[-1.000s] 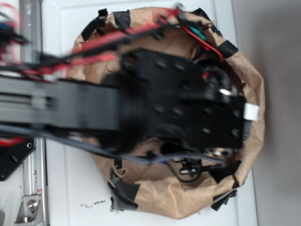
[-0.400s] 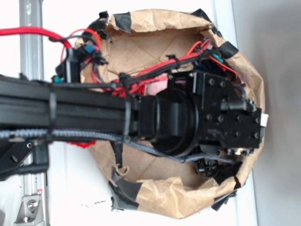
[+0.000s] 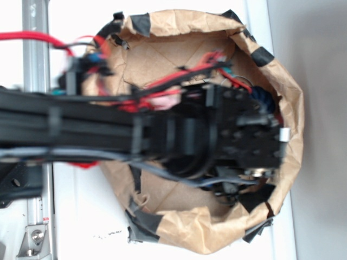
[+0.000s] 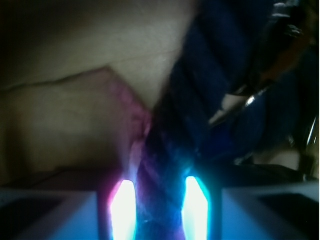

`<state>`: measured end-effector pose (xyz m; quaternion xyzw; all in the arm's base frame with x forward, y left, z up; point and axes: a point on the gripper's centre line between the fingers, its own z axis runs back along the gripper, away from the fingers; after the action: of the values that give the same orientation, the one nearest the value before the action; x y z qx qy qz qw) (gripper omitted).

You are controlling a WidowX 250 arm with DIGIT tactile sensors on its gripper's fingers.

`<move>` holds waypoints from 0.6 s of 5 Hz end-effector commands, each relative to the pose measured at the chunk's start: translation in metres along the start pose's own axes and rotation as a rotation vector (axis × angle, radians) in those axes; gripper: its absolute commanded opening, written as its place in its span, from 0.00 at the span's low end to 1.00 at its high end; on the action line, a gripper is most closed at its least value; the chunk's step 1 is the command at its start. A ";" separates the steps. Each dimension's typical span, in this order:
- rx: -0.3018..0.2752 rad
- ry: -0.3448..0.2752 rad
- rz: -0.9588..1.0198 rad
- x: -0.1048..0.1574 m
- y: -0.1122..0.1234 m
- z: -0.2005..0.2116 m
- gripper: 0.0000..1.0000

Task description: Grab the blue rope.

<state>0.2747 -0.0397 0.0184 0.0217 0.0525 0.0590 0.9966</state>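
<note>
My jaws sit slightly apart with the blue rope (image 4: 200, 115) running between them and ahead; I judge they could also pinch the creased paper just left, or snag the paper bag (image 3: 179, 230) wall

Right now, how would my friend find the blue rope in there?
Look inside the crumpled brown paper bag with black tape on its rim. Under the black robot arm's gripper, at the bag's right side, lies the blue rope. It is thick, dark navy and twisted, unlike the brown paper touching it.
</note>
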 end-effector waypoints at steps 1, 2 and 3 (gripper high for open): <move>-0.122 -0.167 -0.177 -0.041 0.011 0.090 0.00; -0.085 -0.143 -0.236 -0.045 0.017 0.114 0.00; -0.047 -0.121 -0.240 -0.035 0.030 0.121 0.00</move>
<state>0.2440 -0.0243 0.1357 -0.0039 0.0185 -0.0654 0.9977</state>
